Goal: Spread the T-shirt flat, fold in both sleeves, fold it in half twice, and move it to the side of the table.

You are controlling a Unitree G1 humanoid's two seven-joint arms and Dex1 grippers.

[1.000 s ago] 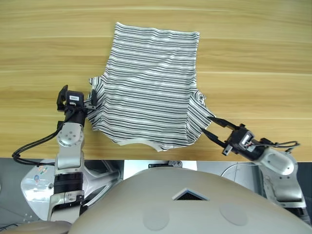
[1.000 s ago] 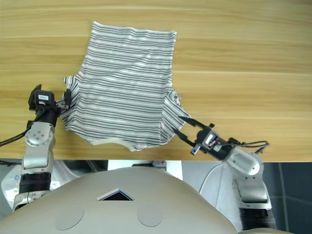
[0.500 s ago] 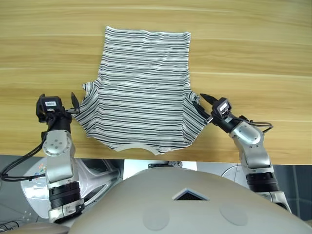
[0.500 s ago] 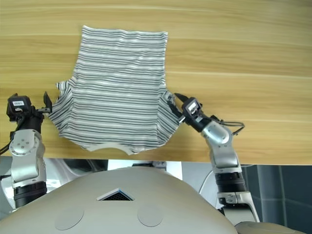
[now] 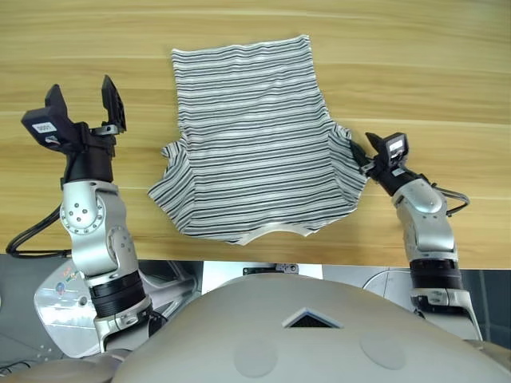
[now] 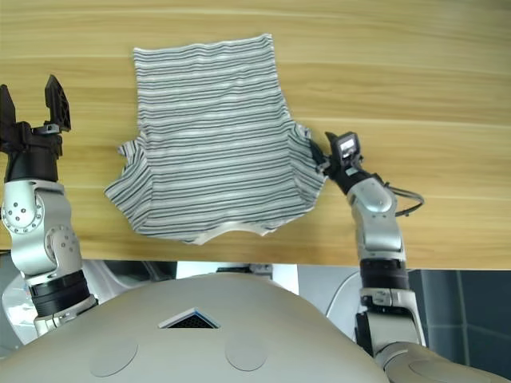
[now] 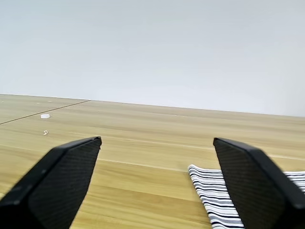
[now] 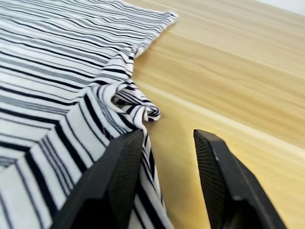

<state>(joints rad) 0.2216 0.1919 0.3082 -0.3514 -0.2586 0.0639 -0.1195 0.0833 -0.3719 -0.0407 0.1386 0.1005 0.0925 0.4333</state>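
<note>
T-shirt (image 5: 255, 144) on table (image 5: 431, 72); left gripper (image 5: 80, 86) apart at its left, right gripper (image 5: 363, 152) at its right edge.

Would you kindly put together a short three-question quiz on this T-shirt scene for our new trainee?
1. True or false: the left pincer is shut on the T-shirt.
2. Where is the right pincer? A: at the T-shirt's edge on the robot's right. B: at the T-shirt's far hem. C: raised high above the middle of the T-shirt.
3. Fill in the missing word: the T-shirt lies on a ______ table.
Key: 1 false, it is open and apart from the cloth; 2 A; 3 wooden.
</note>
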